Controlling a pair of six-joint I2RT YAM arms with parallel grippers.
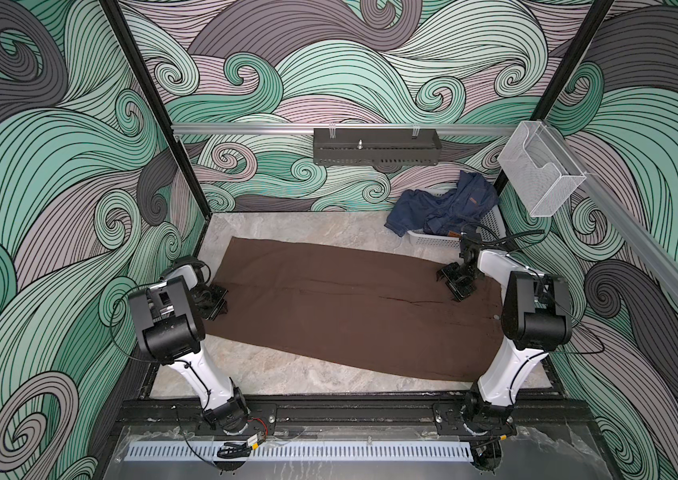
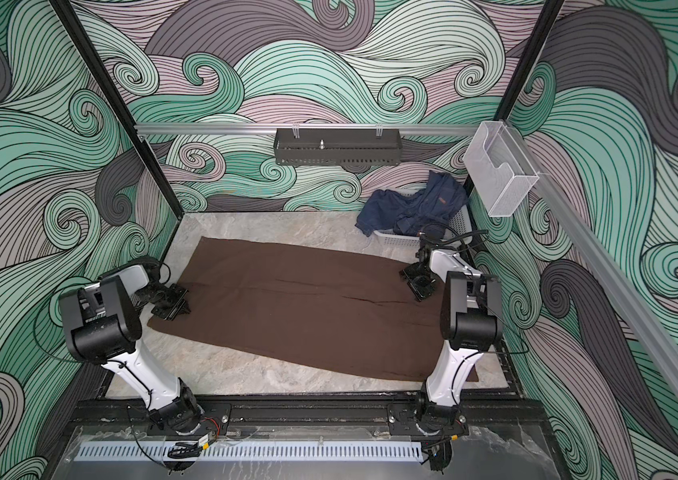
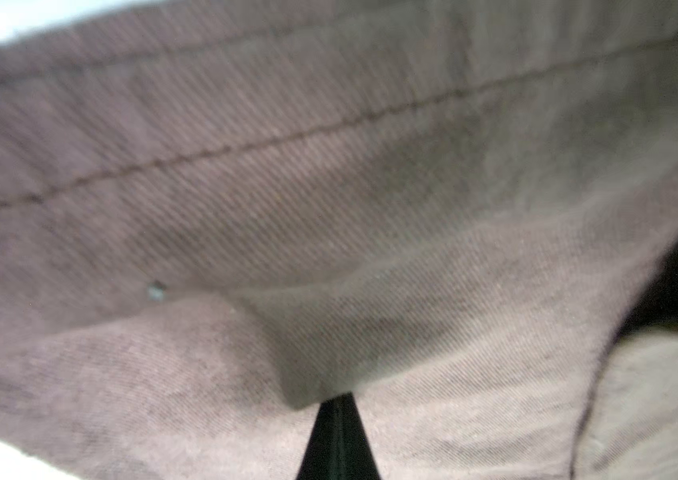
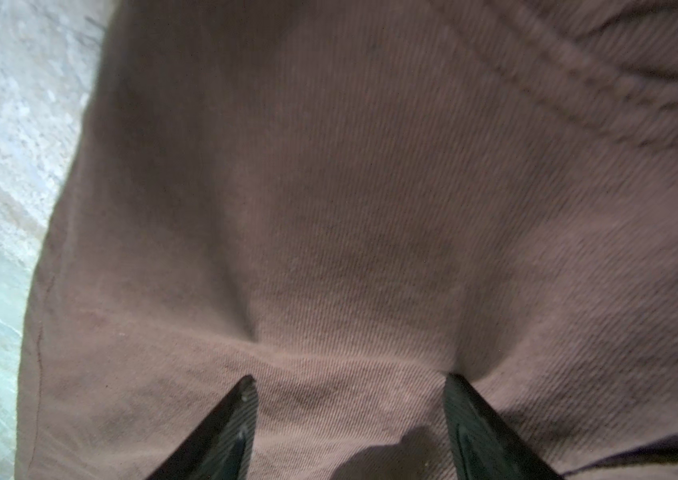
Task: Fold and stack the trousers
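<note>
Trousers: the brown trousers (image 1: 350,307) lie flat across the middle of the table (image 1: 287,374), with the leg ends toward the left arm and the wider end toward the right arm.
Both top views: they show the whole cloth (image 2: 308,307), with one gripper at each end of it.
Left gripper: in a top view it sits low at the leg-end edge (image 1: 213,302).
Left wrist view only: the black fingers (image 3: 339,436) are pressed together, and a raised fold of the brown cloth (image 3: 329,208) is caught at their tips. A stitched hem line runs across the blurred fabric. The top views are too distant to show this pinch.
Right gripper: in both top views it is down on the far part of the wider end (image 1: 456,282) (image 2: 418,282).
Right wrist view only: the right gripper (image 4: 350,379) has its fingers (image 4: 241,399) spread apart. Each tip presses a dimple into the cloth (image 4: 370,208), and nothing is pinched between them. The table shows pale along one side.
Basket: a white basket (image 1: 424,239) stands at the far right corner. It holds dark blue jeans (image 1: 441,208), one of which spills over its left rim onto the table. No wrist view shows it.
Tray: a black slotted tray (image 1: 374,153) hangs on the back rail, with a small metal pin (image 1: 357,144) standing in it.
Clear box: it is mounted on the right rail (image 1: 537,174), above the basket.
</note>
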